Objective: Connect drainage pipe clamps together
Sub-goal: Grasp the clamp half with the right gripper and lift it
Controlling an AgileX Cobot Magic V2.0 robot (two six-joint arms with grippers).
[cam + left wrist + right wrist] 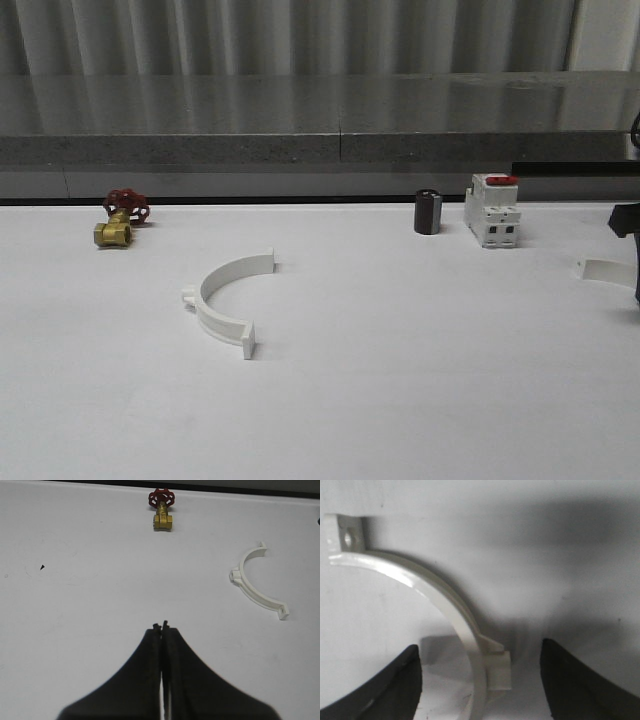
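Roughly left to right: brass valve [113, 232] with red handle far left on the desk [400, 400]. Left end effector [162, 626] pressed together, holding nothing. One clamp half [225, 302] lies left of centre, arc open to the right. Black cylinder [428, 212] and white switch block [491, 210] far right. Second clamp half [445, 605] at right edge, between the spread right end effector [480, 680] fingers [580, 680]; contact unclear.

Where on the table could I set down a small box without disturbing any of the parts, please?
The broad front strip, nearer than the left clamp half, looks bare. So does the stretch between it and the black cylinder. The back edge is busier: brass valve, cylinder, switch block. Avoid the far right, where the open right gripper straddles the other clamp half.
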